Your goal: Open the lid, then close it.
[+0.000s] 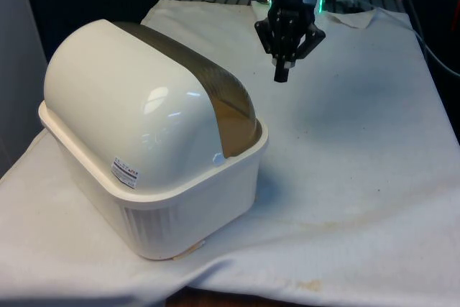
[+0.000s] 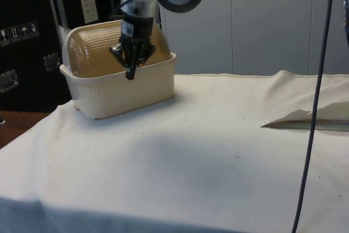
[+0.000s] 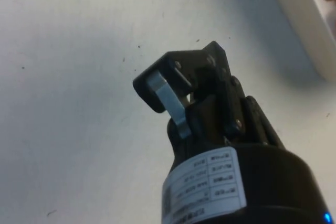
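A cream bread box [image 1: 154, 210] stands on the table at the front view's left, its back turned to that camera. Its translucent amber roll-top lid [image 1: 215, 84] curves down to the box's rim, so the box looks closed. In the side view the ribbed amber lid [image 2: 92, 50] faces the camera above the cream base [image 2: 125, 91]. My gripper [image 1: 282, 75] hangs in the air beside the box, above the cloth, apart from the lid. Its fingers [image 3: 181, 85] are pressed together with nothing between them. In the side view the gripper [image 2: 131, 75] hangs in front of the box.
White cloth [image 1: 359, 163] covers the table, with open room at the front view's right of the box. A fold in the cloth [image 2: 305, 121] lies at the side view's right. A thin cable [image 2: 316, 102] hangs down there.
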